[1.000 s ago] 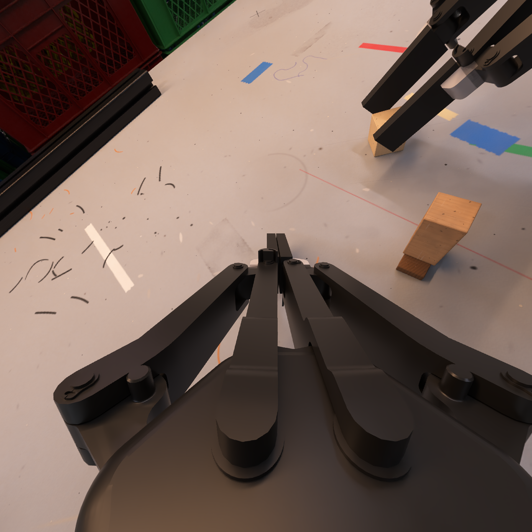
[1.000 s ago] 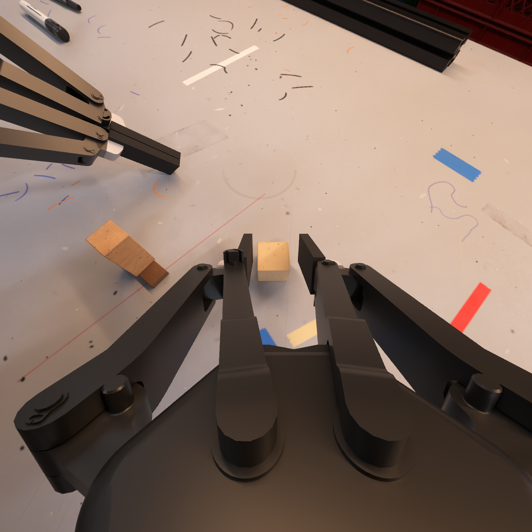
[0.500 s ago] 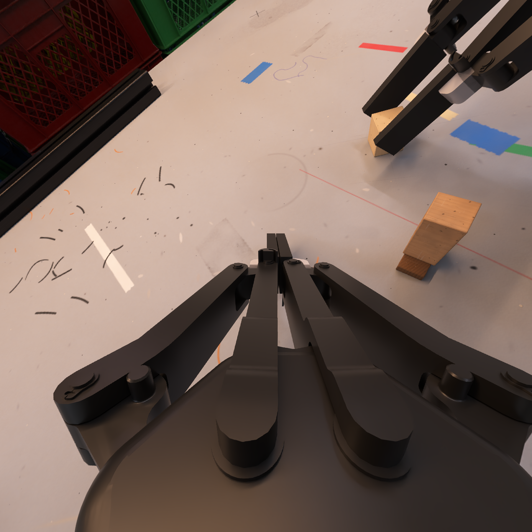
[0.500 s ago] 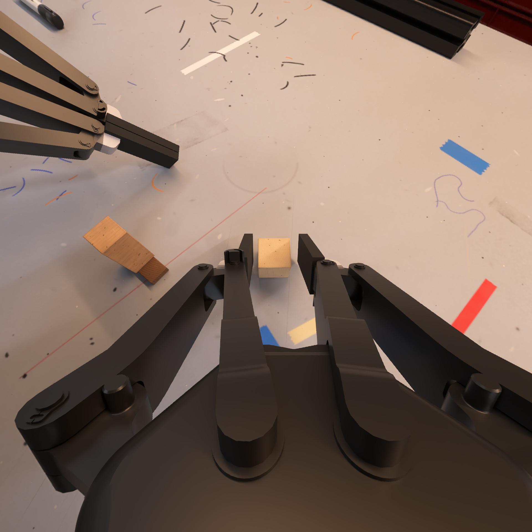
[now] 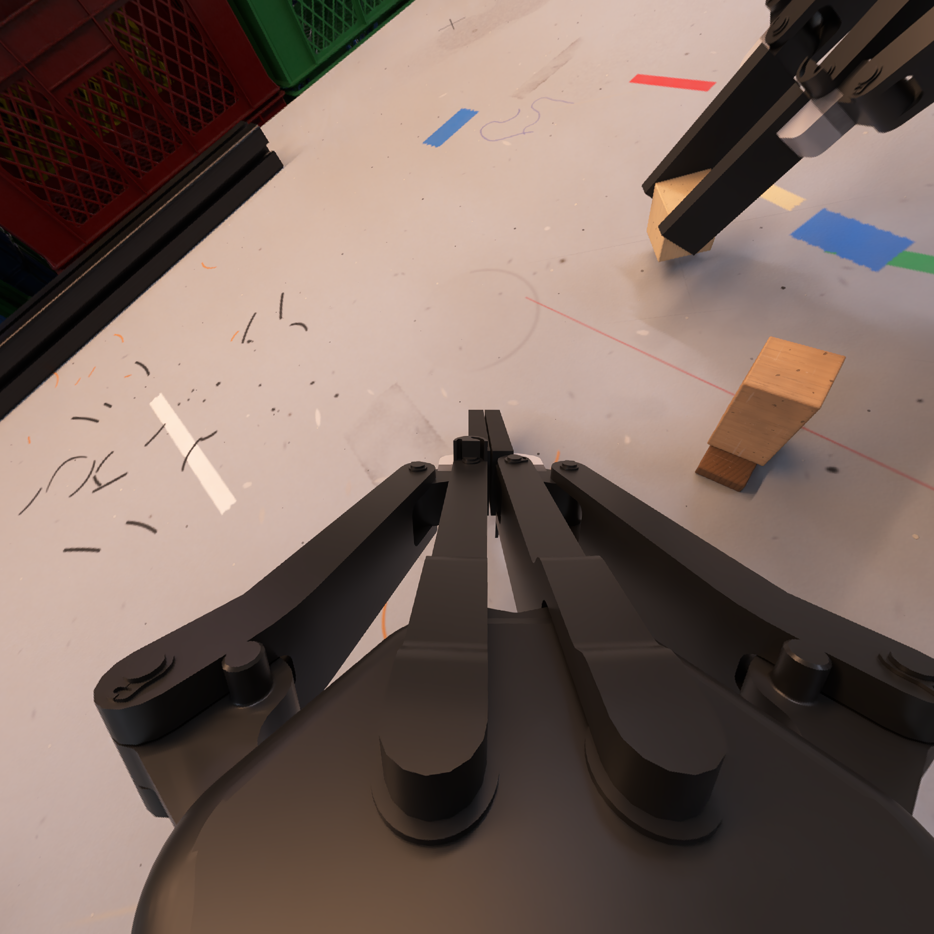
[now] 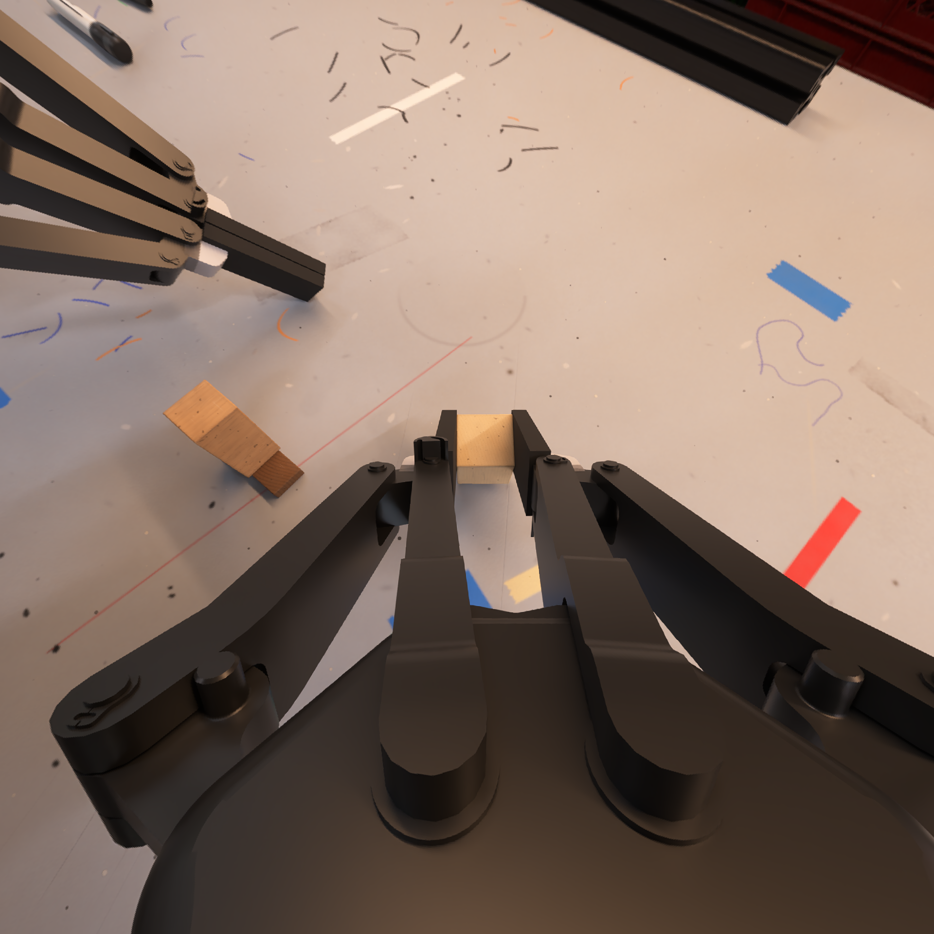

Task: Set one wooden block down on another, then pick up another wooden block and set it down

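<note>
Right pincer (image 6: 484,445): now clamped on the pale wooden cube (image 6: 482,438), previously spread around it; cube lifted off the surface (image 6: 657,242). Grasp done, carry pending. Left pincer (image 5: 484,423): pressed together, empty. Stacked blocks (image 6: 230,435): near left of the cube, well apart.

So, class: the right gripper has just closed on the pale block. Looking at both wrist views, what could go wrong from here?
1. In the right wrist view the pale block sits squarely between the right gripper's fingers; it may still twist or slip.
2. The stack stands on a smaller, darker block, so a hard placement might topple it.
3. The shut left gripper hangs near the stack, so the arms could clash.
</note>
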Available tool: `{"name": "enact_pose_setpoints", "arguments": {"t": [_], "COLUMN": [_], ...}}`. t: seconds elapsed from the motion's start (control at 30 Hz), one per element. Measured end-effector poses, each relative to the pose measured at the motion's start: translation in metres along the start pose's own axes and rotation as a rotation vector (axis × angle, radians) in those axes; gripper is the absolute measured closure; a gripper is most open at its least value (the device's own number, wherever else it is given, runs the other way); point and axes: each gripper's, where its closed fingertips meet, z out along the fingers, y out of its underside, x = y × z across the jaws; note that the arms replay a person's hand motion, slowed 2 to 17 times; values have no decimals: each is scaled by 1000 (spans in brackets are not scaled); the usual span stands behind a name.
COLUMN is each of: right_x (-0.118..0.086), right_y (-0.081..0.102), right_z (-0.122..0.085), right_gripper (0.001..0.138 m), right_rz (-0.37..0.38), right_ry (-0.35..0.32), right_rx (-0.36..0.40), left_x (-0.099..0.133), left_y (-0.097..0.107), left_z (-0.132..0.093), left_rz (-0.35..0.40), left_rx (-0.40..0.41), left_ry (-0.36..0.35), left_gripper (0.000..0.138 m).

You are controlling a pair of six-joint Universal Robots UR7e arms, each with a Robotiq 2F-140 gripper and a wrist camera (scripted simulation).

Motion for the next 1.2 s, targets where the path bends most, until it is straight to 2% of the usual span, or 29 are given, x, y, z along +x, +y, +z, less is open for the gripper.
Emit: {"name": "enact_pose_setpoints", "arguments": {"t": [0.13, 0.33, 0.43, 0.6, 0.8, 0.97, 1.2], "right_x": [-4, -17, -24, -38, -46, -58, -76], "right_y": [-7, -18, -20, -24, -30, -41, -55], "right_z": [-7, -17, -22, -30, -36, -42, -47], "right_gripper": [111, 111, 111, 111, 111, 111, 111], "right_rz": [-8, -24, -55, -158, -264, -338, -491], "right_ry": [-21, -97, -133, -198, -258, -334, -418], "right_rx": [38, 91, 101, 112, 90, 71, 22], "left_x": [0, 0, 0, 0, 0, 0, 0], "left_y": [0, 0, 0, 0, 0, 0, 0], "left_z": [0, 0, 0, 0, 0, 0, 0], "left_rz": [1, 2, 3, 5, 8, 4, -2], "left_rx": [0, 0, 0, 0, -1, 0, 0], "left_ry": [-1, -2, -3, -4, -6, -3, 3], "left_gripper": [138, 138, 138, 138, 138, 138, 138]}}
